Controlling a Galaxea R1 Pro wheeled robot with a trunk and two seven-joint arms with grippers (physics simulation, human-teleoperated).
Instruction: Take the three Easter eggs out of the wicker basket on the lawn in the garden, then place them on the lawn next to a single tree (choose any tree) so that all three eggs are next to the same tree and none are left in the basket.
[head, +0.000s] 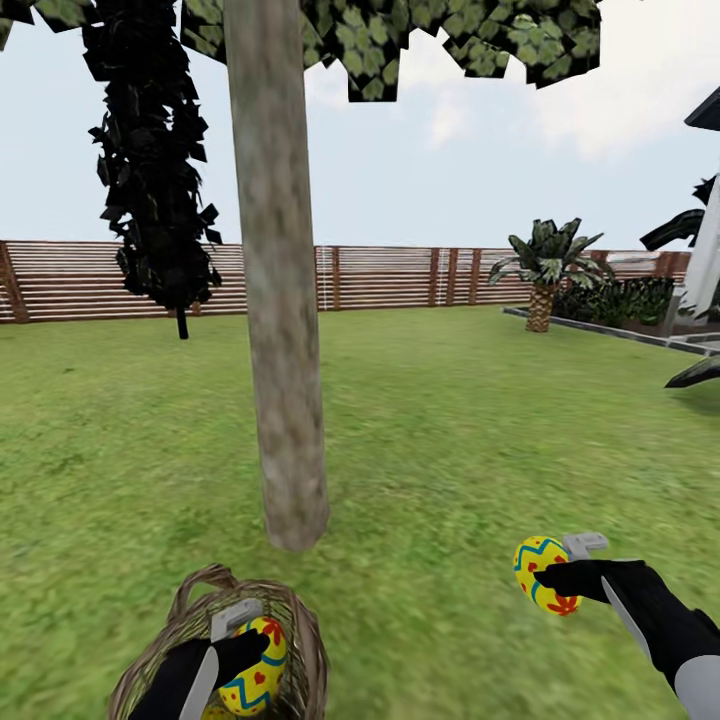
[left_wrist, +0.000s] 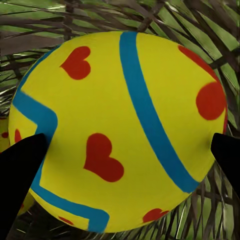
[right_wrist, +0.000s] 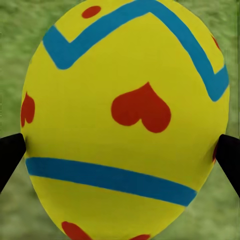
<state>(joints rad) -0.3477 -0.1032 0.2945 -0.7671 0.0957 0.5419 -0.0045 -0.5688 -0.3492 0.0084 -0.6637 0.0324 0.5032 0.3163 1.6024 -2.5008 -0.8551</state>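
Both grippers are gripping eggs: the right gripper (head: 553, 577) is holding one Easter egg (head: 542, 573) above the lawn (head: 450, 420) at four o'clock of the tree (head: 280, 330), ready for lowering beside it, while the left gripper (head: 243, 640) is clamping another egg (head: 255, 668) inside the wicker basket (head: 300, 650), needing lifting out.

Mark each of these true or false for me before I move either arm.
1. The right tool grips a yellow egg with red hearts and blue zigzags over the green grass lawn. True.
2. The left tool is empty. False: it holds a second patterned egg inside the tan open-weave wicker basket.
3. The basket sits close to the grey-brown bare tree trunk. True.
4. The right-hand egg lies on grey paving. False: it is held above grass.
5. A brown slatted fence runs behind the lawn. True.
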